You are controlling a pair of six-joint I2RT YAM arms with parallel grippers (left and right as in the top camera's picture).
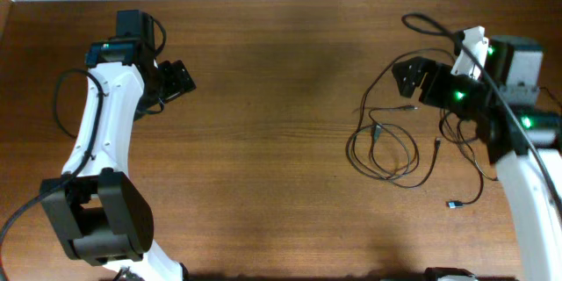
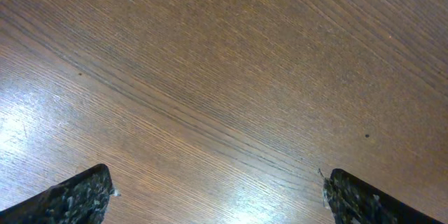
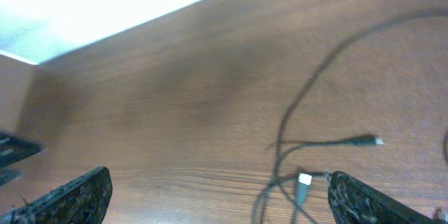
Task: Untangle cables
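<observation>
The cables [image 1: 386, 145] are thin dark cords lying in loose overlapping loops on the right part of the wooden table, with small plug ends [image 1: 453, 204]. In the right wrist view the cords [image 3: 294, 129] run down between the fingers, with a white-tipped plug [image 3: 303, 180] and another plug [image 3: 365, 141]. My right gripper [image 1: 411, 76] [image 3: 217, 196] is open and empty, above the far edge of the tangle. My left gripper [image 1: 176, 79] [image 2: 217, 196] is open and empty over bare wood at the far left, well away from the cables.
The wooden table [image 1: 263, 140] spans the view, its far edge meeting a pale wall [image 3: 105, 0]. Thick black arm cables [image 1: 61, 105] [image 1: 430, 25] hang by the left arm and the right arm. The right arm's white body [image 1: 527, 193] stands beside the tangle.
</observation>
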